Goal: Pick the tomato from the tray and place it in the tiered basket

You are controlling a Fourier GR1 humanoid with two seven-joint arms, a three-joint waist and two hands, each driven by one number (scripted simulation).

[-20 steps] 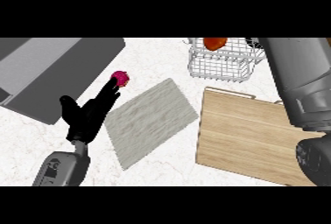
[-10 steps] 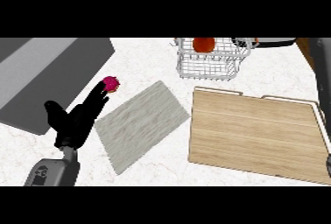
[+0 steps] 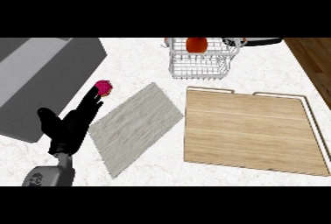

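The tomato [image 3: 196,44] is a smooth orange-red oval, darker along its lower edge, and it sits inside the tiered basket [image 3: 202,61] at the far edge of the counter, seen through the upper wires. The basket is white wire, square in outline, with a fine mesh floor visible below the fruit. Just in front of it and slightly to the right lies the wooden tray [image 3: 249,131], a pale rectangular board with a raised rim and two handle cut-outs on its far side; nothing rests on it. To the tray's left, a grey woven mat [image 3: 135,124] lies tilted on the white marble counter [image 3: 135,57], its corner near the tray's edge. Further left, the left hand [image 3: 70,127] rests with straight fingers and the thumb spread apart, holding nothing; its fingertips reach up to a small magenta round object [image 3: 103,87]. Beyond it is a grey sink basin [image 3: 39,83]. The right hand is out of sight.
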